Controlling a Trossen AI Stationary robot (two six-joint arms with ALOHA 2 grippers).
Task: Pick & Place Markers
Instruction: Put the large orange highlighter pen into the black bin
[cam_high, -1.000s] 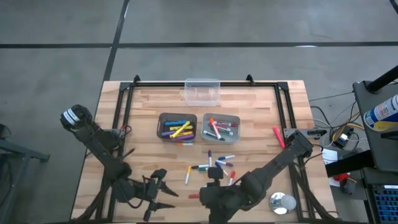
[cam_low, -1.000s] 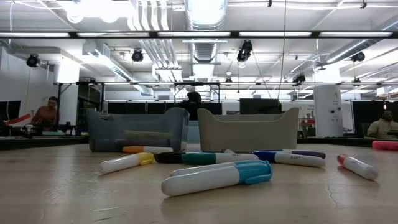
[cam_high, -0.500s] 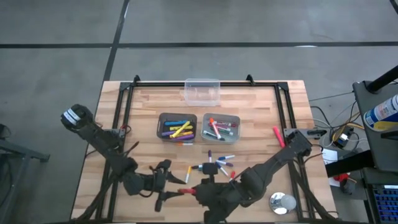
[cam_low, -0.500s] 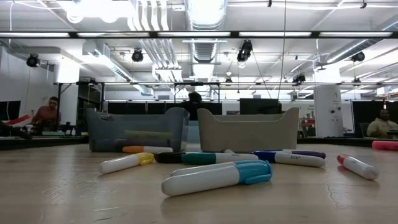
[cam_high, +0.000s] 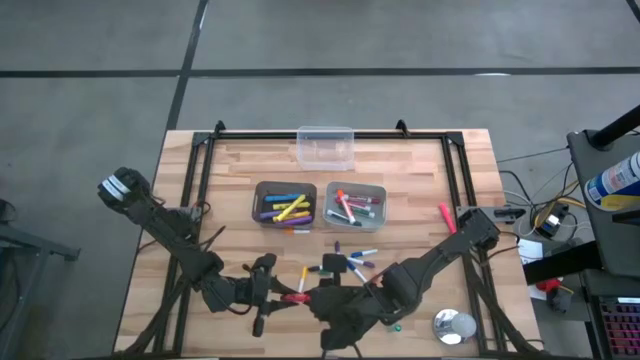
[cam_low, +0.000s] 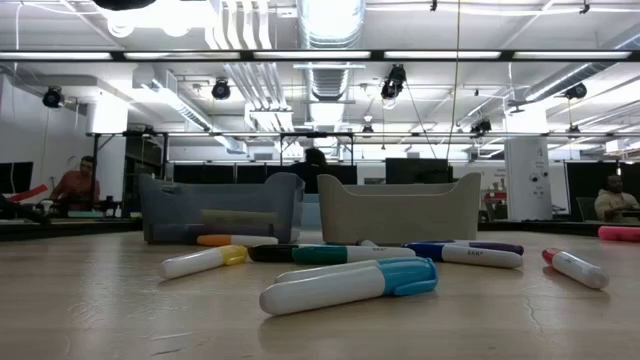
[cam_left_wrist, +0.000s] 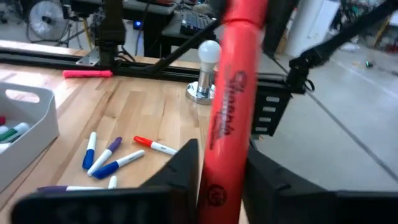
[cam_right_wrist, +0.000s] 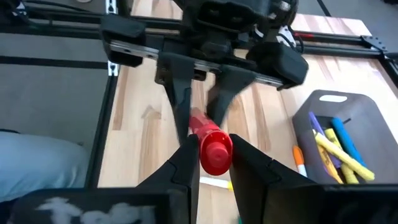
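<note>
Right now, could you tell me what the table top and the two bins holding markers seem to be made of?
The table top looks like wood, pale with a matte finish: plank seams and grain show. The two bins look like moulded plastic, grey and matte, with rounded corners and thin walls; the look leaves the exact material open.

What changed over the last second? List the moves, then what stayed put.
The left end effector swung in toward the right end effector and closed its fingers around the red marker, which the right one also grips, so both now hold it. The right arm shifted slightly toward the table's middle. The loose markers, both bins and the light bulb did not move.
</note>
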